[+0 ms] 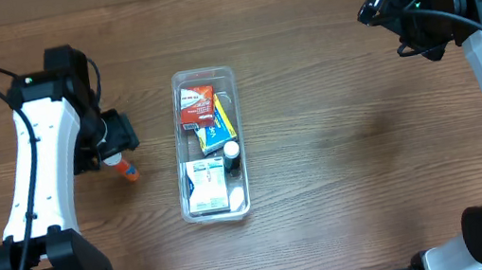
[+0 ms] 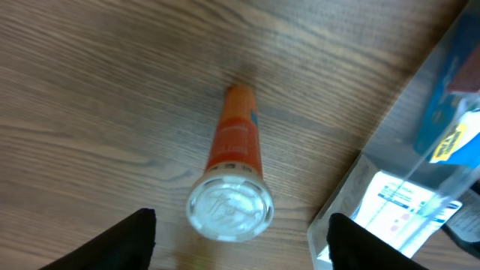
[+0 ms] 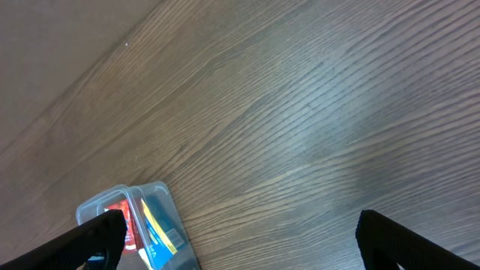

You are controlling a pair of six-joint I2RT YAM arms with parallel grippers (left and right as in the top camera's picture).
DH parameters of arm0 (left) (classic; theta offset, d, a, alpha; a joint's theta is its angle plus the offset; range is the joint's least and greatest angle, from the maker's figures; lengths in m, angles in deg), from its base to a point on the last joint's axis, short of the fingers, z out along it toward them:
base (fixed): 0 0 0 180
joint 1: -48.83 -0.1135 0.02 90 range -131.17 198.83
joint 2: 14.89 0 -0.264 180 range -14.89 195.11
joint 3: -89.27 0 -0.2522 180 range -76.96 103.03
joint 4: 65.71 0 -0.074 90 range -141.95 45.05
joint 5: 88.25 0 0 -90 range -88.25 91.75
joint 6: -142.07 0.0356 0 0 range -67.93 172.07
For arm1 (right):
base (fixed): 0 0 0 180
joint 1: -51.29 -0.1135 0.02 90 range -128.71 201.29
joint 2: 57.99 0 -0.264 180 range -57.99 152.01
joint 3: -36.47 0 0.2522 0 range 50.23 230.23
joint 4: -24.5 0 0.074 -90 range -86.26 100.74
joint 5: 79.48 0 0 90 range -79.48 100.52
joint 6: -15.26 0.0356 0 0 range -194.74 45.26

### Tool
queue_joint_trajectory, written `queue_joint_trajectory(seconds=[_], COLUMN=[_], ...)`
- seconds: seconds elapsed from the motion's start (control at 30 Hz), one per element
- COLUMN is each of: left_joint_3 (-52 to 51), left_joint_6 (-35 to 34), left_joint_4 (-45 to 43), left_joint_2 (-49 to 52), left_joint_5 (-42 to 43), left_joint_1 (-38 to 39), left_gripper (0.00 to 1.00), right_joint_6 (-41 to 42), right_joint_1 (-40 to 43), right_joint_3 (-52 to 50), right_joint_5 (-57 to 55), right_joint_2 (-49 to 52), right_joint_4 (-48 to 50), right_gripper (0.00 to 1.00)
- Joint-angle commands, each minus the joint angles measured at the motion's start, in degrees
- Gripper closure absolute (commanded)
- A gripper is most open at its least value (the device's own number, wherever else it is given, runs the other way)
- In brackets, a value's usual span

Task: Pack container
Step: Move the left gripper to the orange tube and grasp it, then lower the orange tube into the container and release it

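The clear plastic container (image 1: 201,79) lies lengthwise at the table's middle, holding a red box, a blue and yellow box, a white box and a small dark bottle. An orange tube with a clear cap (image 1: 126,170) stands upright on the table left of it; in the left wrist view the orange tube (image 2: 235,157) sits with its cap between my fingers. My left gripper (image 2: 238,244) is open just above the tube, not touching it. My right gripper (image 3: 240,240) is open and empty, high at the far right, with the container (image 3: 150,196) in its lower left corner.
The container's corner and the white box show at the right edge of the left wrist view (image 2: 390,202). Bare wooden table (image 1: 356,137) lies between the container and the right arm.
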Motion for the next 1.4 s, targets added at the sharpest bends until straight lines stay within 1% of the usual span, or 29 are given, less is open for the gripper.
queue_joint_trajectory(seconds=[0.0,0.07,0.13,0.2,0.23,0.3,0.43,0.47,0.57,0.6,0.63,0.7,0.8,0.87,0.93,0.97,1.07,1.2,1.27,1.37], left_joint_3=[-3.5,-3.7,-3.7,-3.7,-3.8,-4.7,-7.5,-8.2,-8.5,-8.5,-8.5,-7.5,-2.0,5.2,11.3,16.5,25.8,26.4,24.9,21.6], left_joint_6=[2.4,2.4,2.4,2.4,2.4,1.6,1.2,1.3,1.3,1.3,1.3,1.3,1.3,1.3,1.3,1.3,1.3,0.7,-1.4,-4.2], left_joint_4=[-2.4,-3.0,-3.5,-3.5,-3.5,-3.6,-5.9,-6.4,-7.3,-7.6,-8.0,-7.8,-3.0,3.0,8.1,12.7,19.2,19.2,18.8,17.6], left_joint_2=[-0.3,-0.3,-0.3,-0.3,-0.3,-0.3,-0.3,-0.3,-0.3,-0.3,-0.3,-0.3,-0.4,-0.4,-0.4,-0.4,-0.7,-1.9,-1.9,-1.9], left_joint_5=[2.3,2.2,2.1,0.7,0.1,-1.0,-1.3,-1.3,-1.3,-1.3,-1.3,-1.5,-1.5,-1.4,-1.2,-1.1,0.9,2.7,2.3,2.1], left_joint_1=[0.0,0.0,0.0,0.0,0.0,0.0,0.0,0.0,0.0,0.0,0.0,0.0,0.1,0.9,2.4,4.3,9.8,17.4,23.5,29.8], left_gripper=[0.41,0.43,0.50,0.48,0.44,0.41,0.41,0.42,0.50,0.56,0.65,0.69,0.78,0.80,0.81,0.82,0.82,0.81,0.81,0.81], right_joint_6=[-0.2,-0.2,-0.2,-0.2,-0.2,-0.2,-0.2,-0.2,-0.2,-0.2,-0.2,-0.2,-0.2,-0.2,-0.2,-0.2,-0.2,-0.2,-0.2,-0.2], right_joint_1=[0.2,0.2,0.2,0.2,0.2,0.2,0.2,0.2,0.2,0.2,0.2,0.2,0.2,0.2,0.2,0.2,0.2,0.2,0.2,0.2], right_joint_3=[0.2,0.2,0.2,0.2,0.2,0.2,0.2,0.2,0.2,0.2,0.2,0.2,0.2,0.2,0.2,0.2,0.2,0.2,0.2,0.2], right_joint_5=[0.3,0.3,0.3,0.3,0.3,0.3,0.3,0.3,0.3,0.3,0.3,0.3,0.3,0.3,0.3,0.3,0.3,0.3,0.3,0.3], right_joint_2=[-0.1,-0.1,-0.1,-0.1,-0.1,-0.1,-0.1,-0.1,-0.1,-0.1,-0.1,-0.1,-0.1,-0.1,-0.1,-0.1,-0.1,-0.1,-0.1,-0.1], right_joint_4=[0.2,0.3,0.2,0.2,0.2,0.2,0.2,0.2,0.2,0.2,0.2,0.3,0.2,0.2,0.2,0.2,0.2,0.2,0.2,0.2], right_gripper=[0.00,0.00,0.00,0.00,0.00,0.00,0.00,0.00,0.00,0.00,0.00,0.00,0.00,0.00,0.00,0.00,0.00,0.00,0.00,0.00])
